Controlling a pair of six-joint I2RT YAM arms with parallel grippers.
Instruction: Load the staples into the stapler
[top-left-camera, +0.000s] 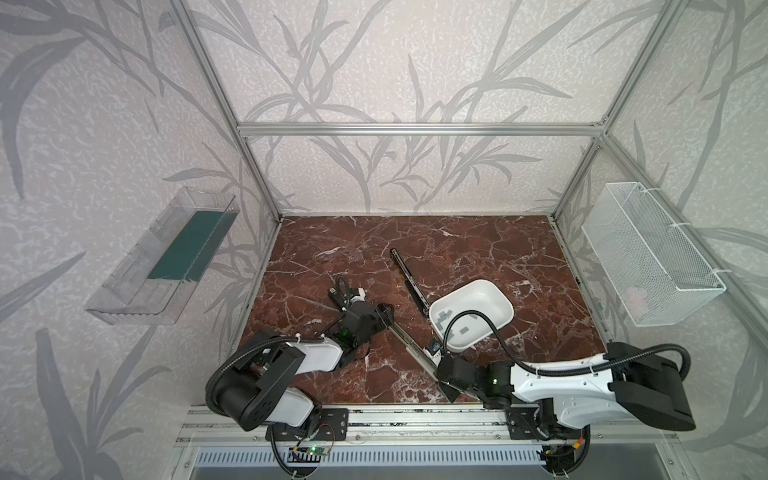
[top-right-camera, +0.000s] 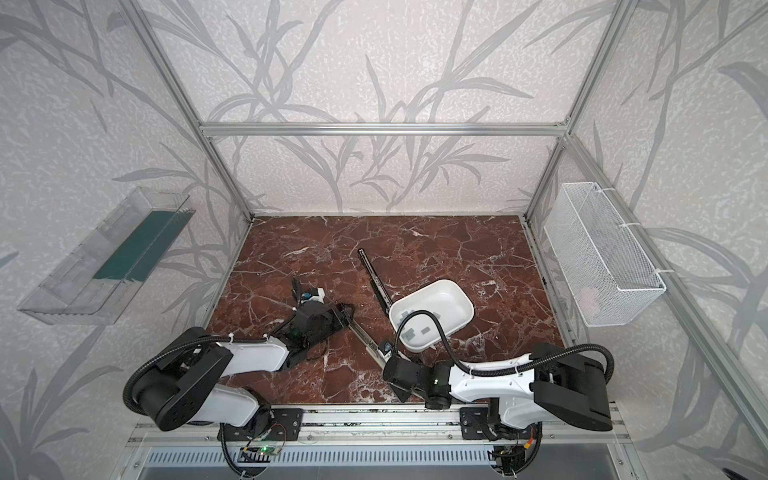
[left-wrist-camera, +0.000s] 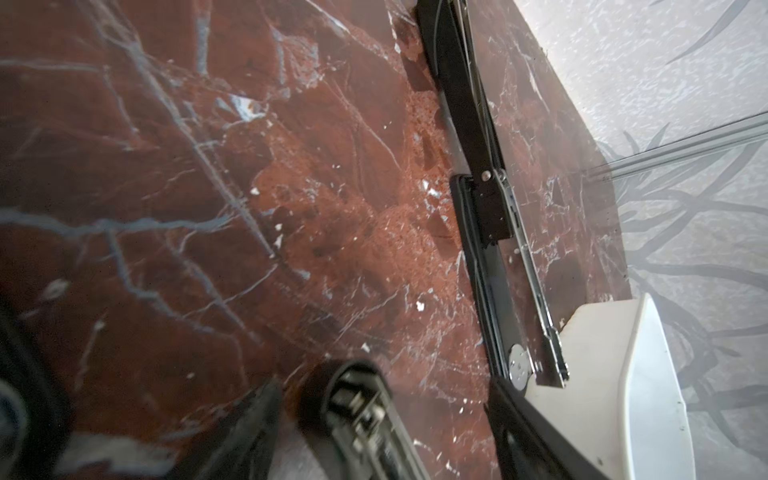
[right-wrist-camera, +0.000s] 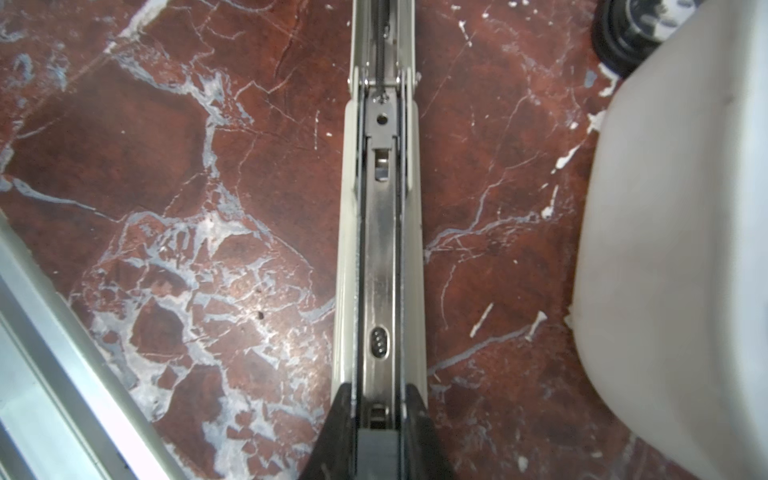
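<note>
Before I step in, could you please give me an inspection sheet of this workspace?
Surface: red marble tabletop with white veins.
Job's things: stapler lies opened out flat; grey staples lie in the white bowl beside it.
Clutter: a second, black stapler lies open left of the bowl.
Grippers: right gripper shut on the stapler's near end; left gripper open, low by the stapler's far end.
Cables: black hose from the right arm arches over the bowl.
Surroundings: clear tray on one side wall, wire basket on the opposite one.
</note>
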